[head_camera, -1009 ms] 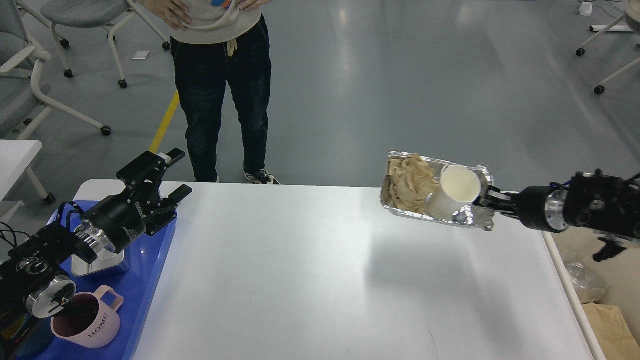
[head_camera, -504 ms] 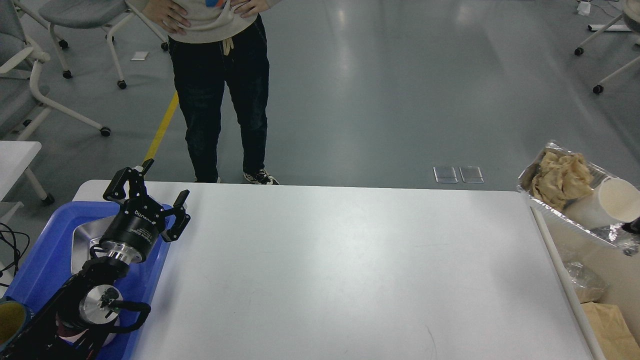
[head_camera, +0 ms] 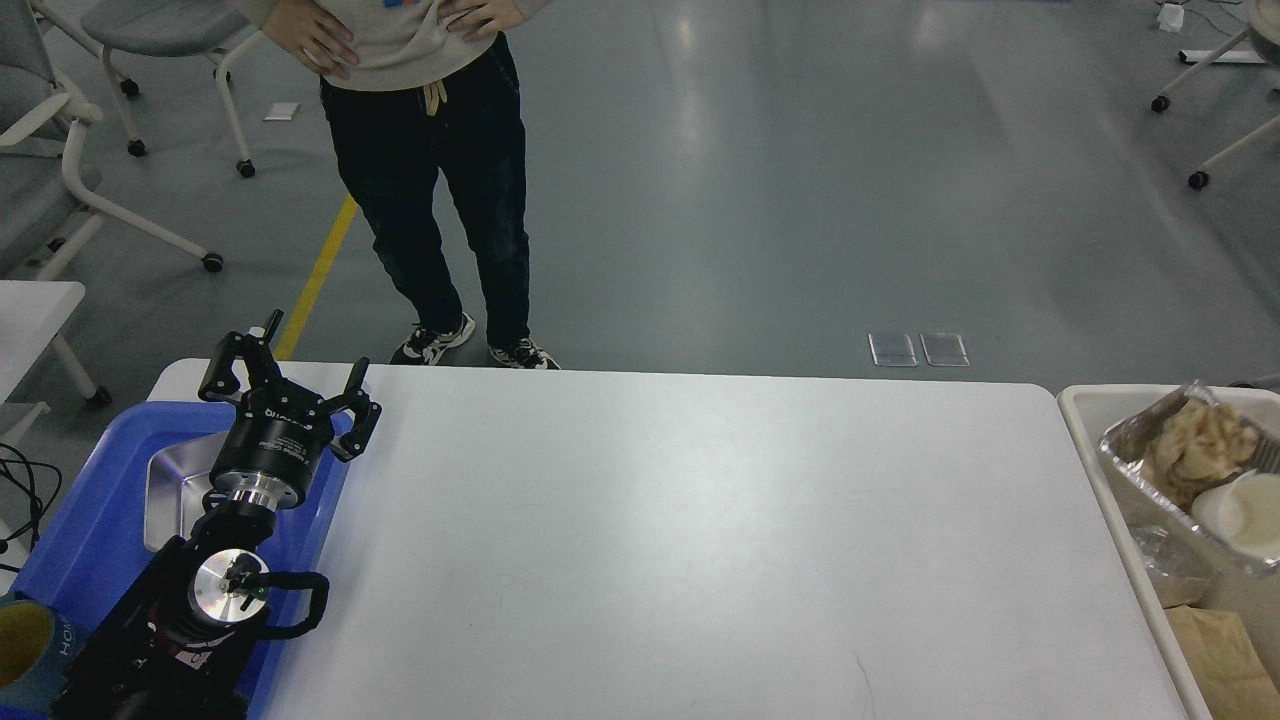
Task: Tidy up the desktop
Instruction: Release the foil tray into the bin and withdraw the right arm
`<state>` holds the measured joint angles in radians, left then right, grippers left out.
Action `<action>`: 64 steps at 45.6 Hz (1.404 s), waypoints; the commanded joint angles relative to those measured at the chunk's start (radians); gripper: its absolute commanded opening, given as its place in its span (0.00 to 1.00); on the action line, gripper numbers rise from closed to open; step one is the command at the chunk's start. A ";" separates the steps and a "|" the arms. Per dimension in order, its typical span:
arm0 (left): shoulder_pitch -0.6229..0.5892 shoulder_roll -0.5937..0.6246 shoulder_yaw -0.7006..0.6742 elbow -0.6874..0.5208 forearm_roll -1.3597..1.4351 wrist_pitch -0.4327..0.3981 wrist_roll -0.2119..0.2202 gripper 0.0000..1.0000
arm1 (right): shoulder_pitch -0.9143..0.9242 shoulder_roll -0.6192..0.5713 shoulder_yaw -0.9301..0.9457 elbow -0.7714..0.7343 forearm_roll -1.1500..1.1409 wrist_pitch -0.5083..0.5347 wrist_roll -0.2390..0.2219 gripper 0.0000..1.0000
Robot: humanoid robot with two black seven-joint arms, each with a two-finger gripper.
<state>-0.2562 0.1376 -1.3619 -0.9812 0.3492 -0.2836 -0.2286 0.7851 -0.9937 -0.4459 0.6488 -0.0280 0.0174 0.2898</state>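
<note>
Reaching up from seven o'clock, the left claw (head_camera: 288, 385) hangs spread wide and empty above the blue tray (head_camera: 90, 500) on the bench (head_camera: 660, 540). At three o'clock, off the bench, the foil tray (head_camera: 1135, 450) with a paper cup (head_camera: 1240, 515) is in the air over a white bin (head_camera: 1085, 420). No right claw shows.

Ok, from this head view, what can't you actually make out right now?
- Right gripper: not in the head view, past the right edge.
- Crumpled foil tray with white paper cup above the white bin: cut off by the right edge.
- Steel dish on blue plastic tray: partly hidden by the left gripper, which is open.
- Mug at bottom left: cropped by the frame.
</note>
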 commanded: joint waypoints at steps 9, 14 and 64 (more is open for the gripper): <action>-0.012 0.008 0.010 0.004 0.001 0.011 0.002 0.96 | 0.009 0.105 0.061 -0.034 0.003 -0.149 0.012 1.00; -0.017 0.017 0.015 0.004 0.001 0.008 -0.001 0.96 | 0.029 0.171 0.118 -0.052 -0.010 -0.201 0.012 1.00; 0.031 0.088 -0.068 0.001 -0.170 -0.063 0.011 0.96 | -0.708 0.612 1.765 0.546 0.005 0.272 0.002 1.00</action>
<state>-0.2316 0.2294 -1.4076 -0.9791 0.2498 -0.3071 -0.2197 0.1937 -0.4154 1.2410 1.1845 -0.0225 0.2048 0.2907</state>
